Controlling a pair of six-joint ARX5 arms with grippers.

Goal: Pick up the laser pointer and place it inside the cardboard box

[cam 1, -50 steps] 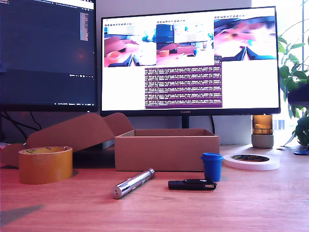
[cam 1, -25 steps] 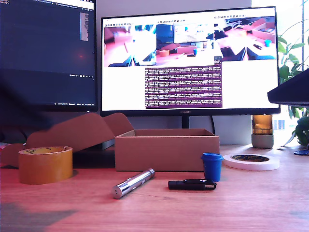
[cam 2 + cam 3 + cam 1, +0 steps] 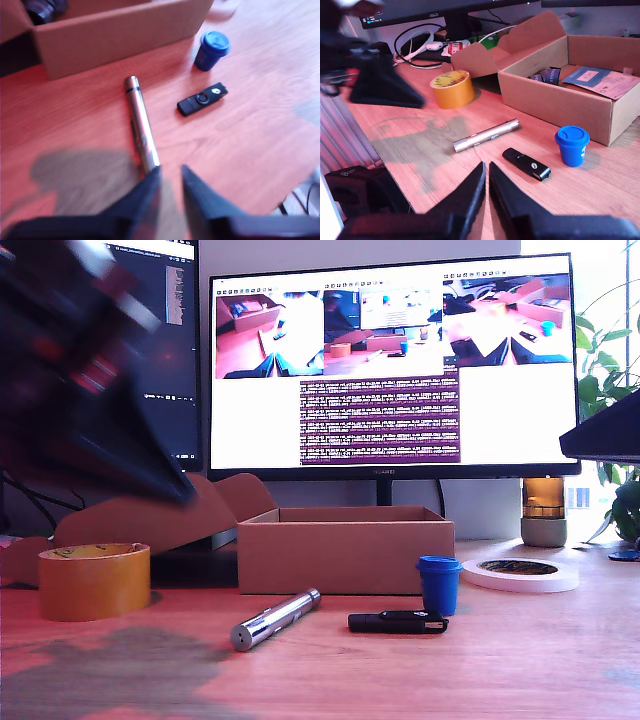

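- The laser pointer (image 3: 275, 619) lies flat on the table (image 3: 520, 670), just in front of the cardboard box (image 3: 345, 555), its grooved end toward the box wall and not touching it.
- Our first gripper (image 3: 170, 175) hangs above the pointer's end farther from the box, jaws a narrow gap apart and holding nothing (the picture is blurred, so the gap is hard to judge).
- Our second gripper (image 3: 486, 170) sits well back from the box, jaws nearly together and empty.
- Beside the pointer lies a black USB stick (image 3: 398, 621), with a blue cup (image 3: 439, 583) next to it by the box; a tape roll (image 3: 94, 580) stands on the pointer's other side.
- We judge the pointer stiff, light and slippery: a polished round barrel that could roll or squirt from a loose pinch.
- We would take it across the barrel near its middle, jaws square to its length.
- The box stands open, papers inside.
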